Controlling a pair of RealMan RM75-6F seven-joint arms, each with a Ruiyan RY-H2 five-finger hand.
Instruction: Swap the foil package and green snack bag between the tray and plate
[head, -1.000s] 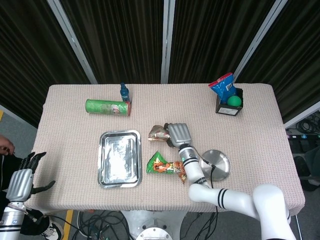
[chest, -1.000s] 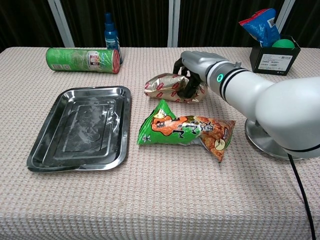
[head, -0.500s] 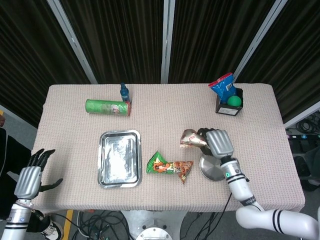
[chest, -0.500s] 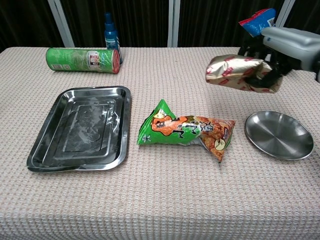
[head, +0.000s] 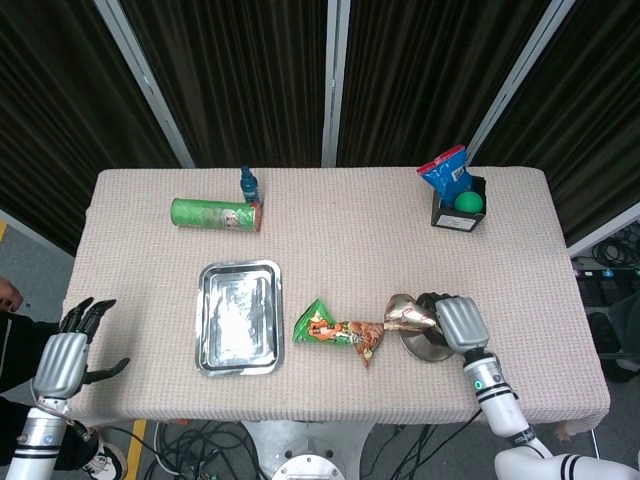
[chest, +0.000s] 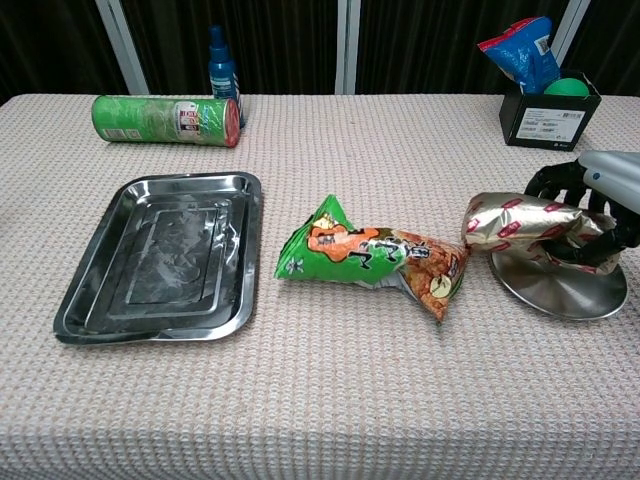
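Observation:
My right hand (head: 452, 321) (chest: 596, 205) grips the foil package (head: 408, 314) (chest: 520, 223) just over the round steel plate (head: 432, 349) (chest: 560, 287); the package's left end juts past the plate's rim. The green snack bag (head: 338, 331) (chest: 368, 254) lies on the tablecloth between the plate and the steel tray (head: 239, 316) (chest: 160, 253), whose inside holds nothing. My left hand (head: 66, 354) hangs open over the table's left edge, shown only in the head view.
A green chip can (head: 215, 214) (chest: 166, 119) lies on its side at the back left beside a blue bottle (head: 249, 185) (chest: 222, 63). A black box (head: 459, 211) (chest: 550, 112) with a blue bag and a green ball stands at the back right.
My right hand has carried the foil package from the table's middle rightward and down onto the plate. The snack bag has shifted slightly. The left hand moved only a little.

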